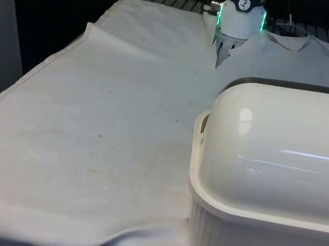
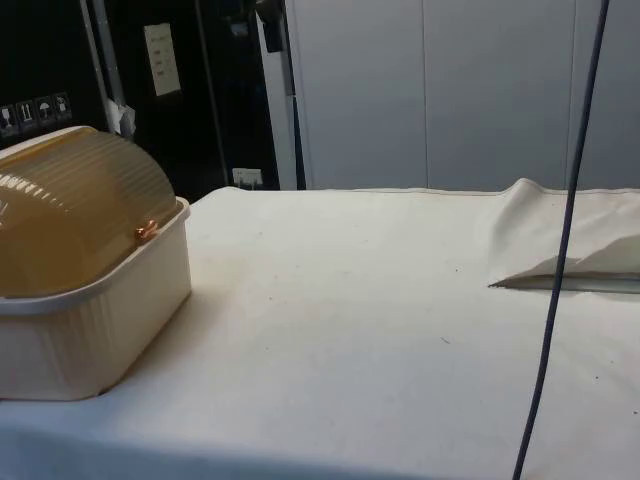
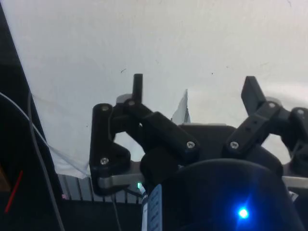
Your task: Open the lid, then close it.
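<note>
Bare white cloth (image 1: pixel 84 147) across the table from the front view's left edge to past centre, creased and rumpled near 11 o'clock. Robot base (image 1: pixel 242 12) at 12 o'clock, far end. Bread box (image 1: pixel 265 236) at 4 o'clock, cream ribbed body on the cloth, with domed lid (image 1: pixel 288 145) down over it, closed. In the side view, same bread box (image 2: pixel 90 330) at 9 o'clock, lid (image 2: pixel 80 210) amber and ribbed there, seated on the rim; dark cable (image 2: pixel 560 250) hanging at 3 o'clock. Claw (image 3: pixel 195 89) released, fingers (image 3: pixel 138 86) spread wide apart over bare cloth, grasping nothing, well apart from the box.
</note>
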